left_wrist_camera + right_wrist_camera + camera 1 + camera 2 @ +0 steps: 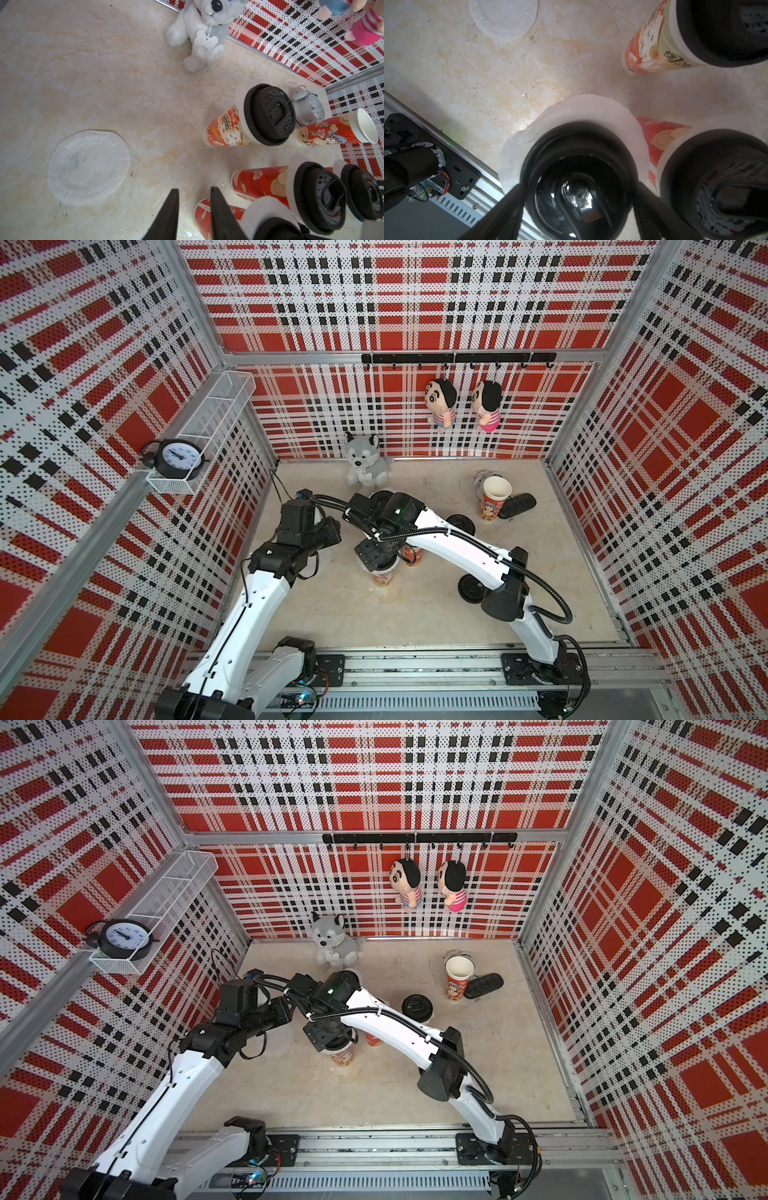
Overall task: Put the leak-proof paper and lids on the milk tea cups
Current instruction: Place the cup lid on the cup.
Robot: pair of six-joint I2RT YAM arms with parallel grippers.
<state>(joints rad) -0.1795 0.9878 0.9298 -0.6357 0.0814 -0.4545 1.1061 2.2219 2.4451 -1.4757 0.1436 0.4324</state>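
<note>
A loose sheet of leak-proof paper (pixel 88 166) (pixel 503 18) lies flat on the table. My right gripper (pixel 579 186) (pixel 376 556) is open, its fingers on either side of a black lid (pixel 577 166) that sits on a paper sheet (pixel 583 108) over a red milk tea cup (pixel 382 576) (pixel 343 1056). My left gripper (pixel 195 189) is open and empty, between the loose sheet and that cup. The cream cup (pixel 228 128) (pixel 652 49) and two red cups (pixel 259 182) (pixel 417 1006) carry paper and lids. One cup (pixel 494 497) (pixel 332 133) stands uncovered at the back right.
A husky plush (pixel 365 464) sits at the back wall. A white alarm clock (pixel 309 106) and a black oblong case (pixel 517 506) flank the uncovered cup. A spare black lid (pixel 471 589) lies by the right arm's elbow. The rail (pixel 415 668) runs along the front.
</note>
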